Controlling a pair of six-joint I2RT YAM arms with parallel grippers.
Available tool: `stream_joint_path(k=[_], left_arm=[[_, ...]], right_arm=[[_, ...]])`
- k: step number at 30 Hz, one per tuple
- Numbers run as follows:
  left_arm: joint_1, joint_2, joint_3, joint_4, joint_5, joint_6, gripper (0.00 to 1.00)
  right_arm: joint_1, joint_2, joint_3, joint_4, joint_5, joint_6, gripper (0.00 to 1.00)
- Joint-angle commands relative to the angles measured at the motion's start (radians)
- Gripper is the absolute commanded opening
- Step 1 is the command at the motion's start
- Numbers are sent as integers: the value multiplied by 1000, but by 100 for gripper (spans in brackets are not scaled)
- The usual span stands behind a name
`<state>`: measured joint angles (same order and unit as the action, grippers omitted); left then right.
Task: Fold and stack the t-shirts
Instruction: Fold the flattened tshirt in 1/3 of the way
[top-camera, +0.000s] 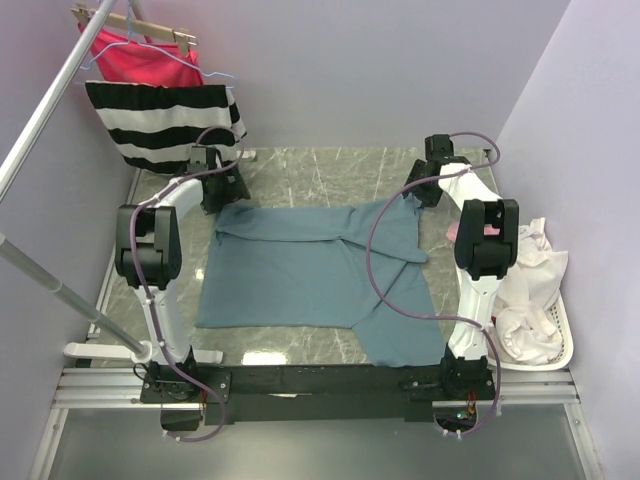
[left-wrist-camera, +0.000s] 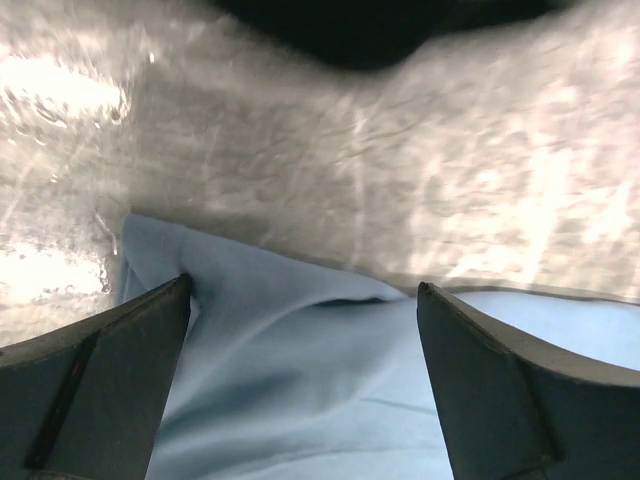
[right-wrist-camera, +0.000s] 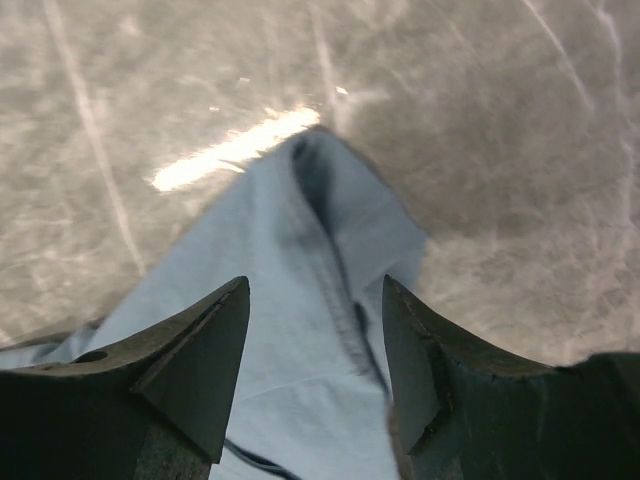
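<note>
Lying spread across the middle of the table (top-camera: 300, 165): one slate-blue t-shirt (top-camera: 290, 275), no print, partly folded. The left half is flat except for a creased, folded strip along its far edge. On the right half a flap of cloth lies doubled over, running slantwise, and the near right corner reaches toward the right arm's base. The shirt's far edge runs between the two claws.

Left gripper (left-wrist-camera: 303, 285): at the shirt's far left corner, low over it. Fingers (left-wrist-camera: 100, 380) spread wide, released, nothing clamped between them. Blue cloth with a soft ridge lies below, with bare tabletop just beyond the cloth's edge.

Right gripper (right-wrist-camera: 316, 281): at the shirt's far right corner. Jaws parted, released. A pointed tip of blue cloth with a seam lies on the table under and ahead of the gap. Cannot tell whether the pads brush the cloth.

Purple cable (top-camera: 372, 265) of the right arm loops over the shirt's right part.

Right of the table: white basket (top-camera: 565, 352) holding crumpled white clothes (top-camera: 525, 330).

Back left: metal rack pole (top-camera: 50, 100) and wooden hanger (top-camera: 150, 30) with a red-pink garment (top-camera: 140, 60). A black-and-white striped garment (top-camera: 160, 120) hangs just below it, its lower edge near the left gripper.
</note>
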<state>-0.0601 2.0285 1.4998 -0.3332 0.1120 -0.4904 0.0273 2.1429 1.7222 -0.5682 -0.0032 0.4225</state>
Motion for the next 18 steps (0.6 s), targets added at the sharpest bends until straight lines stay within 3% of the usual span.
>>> stream_joint_path(k=[1, 13, 18], left_arm=[[2, 32, 22, 8, 6, 19, 99], [2, 87, -52, 36, 44, 23, 99], [2, 111, -46, 20, 23, 27, 99]], right_arm=[[-17, 17, 80, -59, 2, 1, 63], [-63, 80, 53, -53, -66, 4, 66], [-86, 124, 59, -44, -122, 13, 59]])
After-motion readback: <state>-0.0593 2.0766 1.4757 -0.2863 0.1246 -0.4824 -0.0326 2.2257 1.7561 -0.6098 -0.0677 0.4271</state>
